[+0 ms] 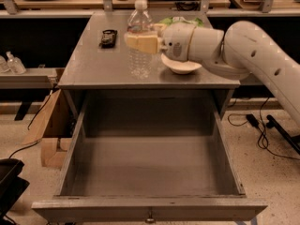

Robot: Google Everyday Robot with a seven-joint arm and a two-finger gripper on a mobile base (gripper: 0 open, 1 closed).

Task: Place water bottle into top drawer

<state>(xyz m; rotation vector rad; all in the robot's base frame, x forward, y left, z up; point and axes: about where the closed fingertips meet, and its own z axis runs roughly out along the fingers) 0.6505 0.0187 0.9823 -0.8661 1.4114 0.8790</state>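
The water bottle is a clear ribbed bottle with a white cap, held upright above the near part of the grey tabletop. My gripper is shut on the water bottle around its middle, with the white arm reaching in from the right. The top drawer is pulled wide open below and in front of the table. Its inside is bare grey, and its front panel with a small metal knob is at the bottom of the view.
A white bowl sits on the table behind my wrist, with a green bag behind it. A small black object lies at the table's left. Small pump bottles stand on a left shelf. A cardboard box stands left of the drawer.
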